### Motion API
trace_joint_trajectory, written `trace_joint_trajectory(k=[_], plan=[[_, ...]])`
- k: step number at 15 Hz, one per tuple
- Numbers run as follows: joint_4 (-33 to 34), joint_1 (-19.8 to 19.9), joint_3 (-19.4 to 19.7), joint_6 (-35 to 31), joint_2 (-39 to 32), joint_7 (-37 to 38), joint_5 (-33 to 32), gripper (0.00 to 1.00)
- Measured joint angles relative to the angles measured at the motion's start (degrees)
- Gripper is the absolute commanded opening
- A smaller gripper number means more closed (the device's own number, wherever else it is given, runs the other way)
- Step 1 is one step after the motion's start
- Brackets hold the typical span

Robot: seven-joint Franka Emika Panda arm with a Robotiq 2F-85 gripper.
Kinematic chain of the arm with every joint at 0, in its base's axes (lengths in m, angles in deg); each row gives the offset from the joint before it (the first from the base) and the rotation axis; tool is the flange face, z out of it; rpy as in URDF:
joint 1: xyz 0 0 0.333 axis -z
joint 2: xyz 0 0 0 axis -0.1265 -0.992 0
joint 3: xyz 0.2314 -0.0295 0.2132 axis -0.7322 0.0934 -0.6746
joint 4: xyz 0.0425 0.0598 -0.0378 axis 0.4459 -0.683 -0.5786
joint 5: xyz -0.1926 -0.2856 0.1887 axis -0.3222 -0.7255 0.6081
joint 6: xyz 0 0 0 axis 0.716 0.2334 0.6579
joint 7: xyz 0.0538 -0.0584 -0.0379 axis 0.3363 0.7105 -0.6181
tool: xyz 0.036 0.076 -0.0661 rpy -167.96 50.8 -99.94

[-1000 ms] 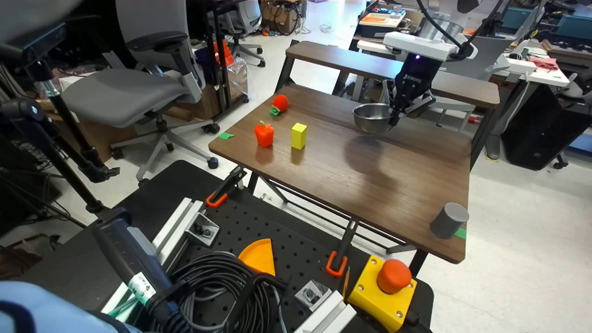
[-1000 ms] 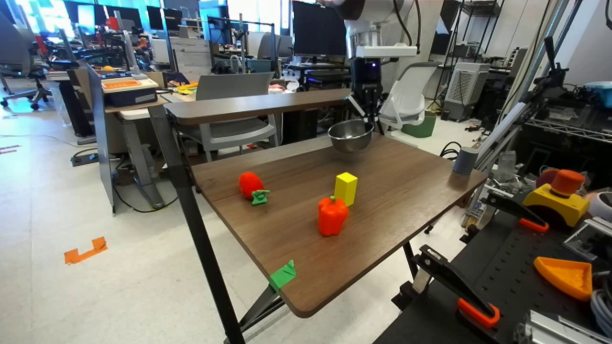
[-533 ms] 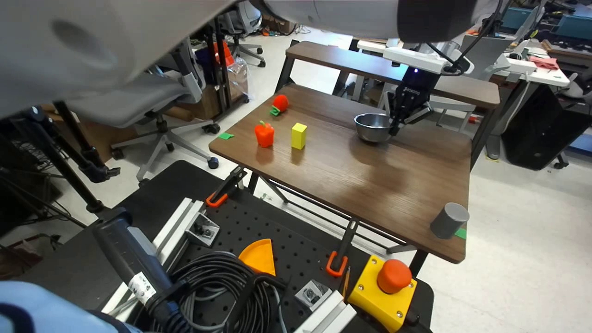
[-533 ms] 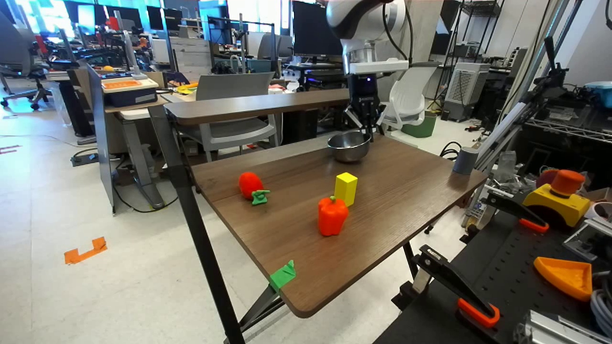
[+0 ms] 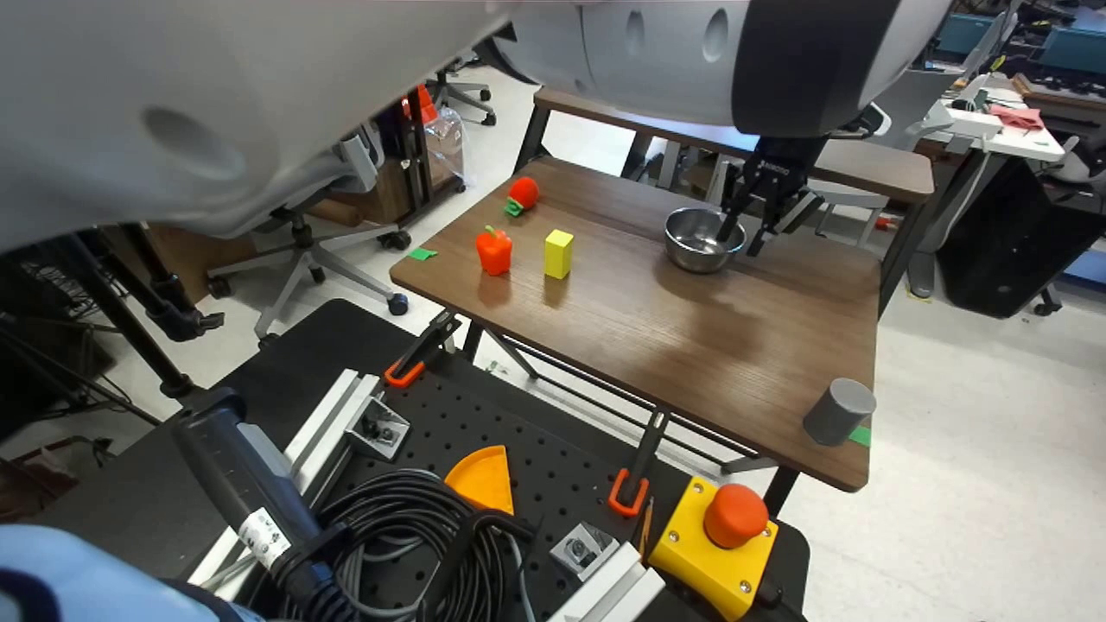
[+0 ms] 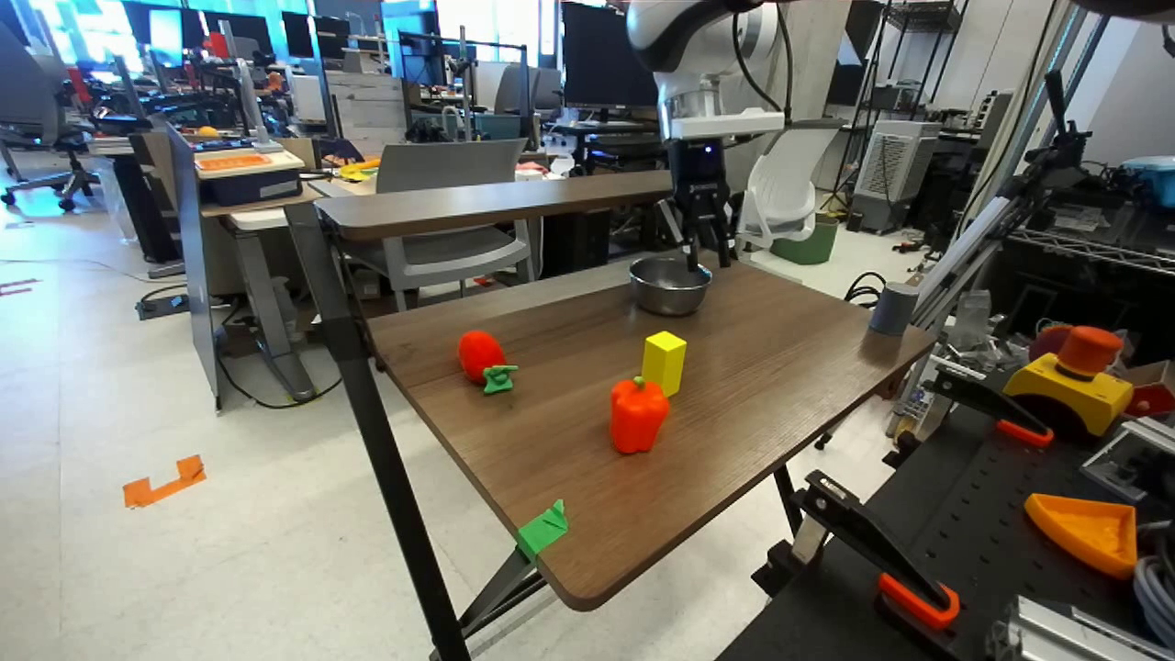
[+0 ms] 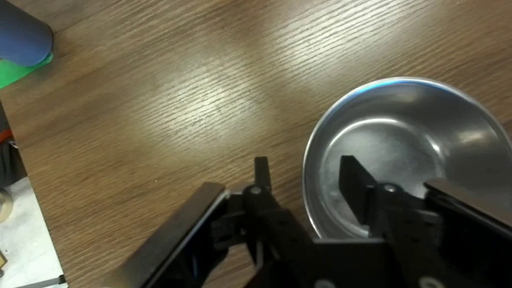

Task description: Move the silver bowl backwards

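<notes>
The silver bowl [image 5: 689, 253] stands upright on the brown table, near the side with the raised shelf; it also shows in an exterior view [image 6: 663, 296]. My gripper [image 5: 740, 245] is open and straddles the bowl's rim, as an exterior view [image 6: 709, 266] shows too. In the wrist view my gripper [image 7: 305, 160] has one finger over the inside of the bowl [image 7: 392, 148] and the other outside, above the wood. A gap shows between each finger and the rim. The near part of the bowl is hidden behind the gripper in the wrist view.
A yellow block [image 5: 558, 254], a red pepper [image 5: 494, 251] and a red fruit with green leaves [image 5: 523, 194] stand on the table. A dark grey cylinder [image 5: 838, 412] is at a corner. The raised shelf [image 6: 496, 202] runs behind the bowl.
The bowl was held by its rim above the table, then lowered onto it. The gripper has since opened and let go of the rim. The arm has swung into an exterior view.
</notes>
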Motion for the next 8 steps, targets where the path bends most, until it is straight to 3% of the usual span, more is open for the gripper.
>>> trace_joint_trajectory(k=[3, 4, 5, 6, 8], plan=[[0.54, 0.38, 0.06, 0.56, 1.94, -3.55, -0.1, 1.0], [0.53, 0.54, 0.16, 0.55, 3.11, -5.1, -0.17, 1.0], [0.48, 0.73, 0.27, 0.52, 4.43, -6.63, -0.18, 0.93], [0.4, 0.96, 0.37, 0.47, 5.77, -8.07, -0.19, 1.0], [-0.31, 1.4, 0.41, 0.48, 7.97, -9.66, -0.19, 1.0]])
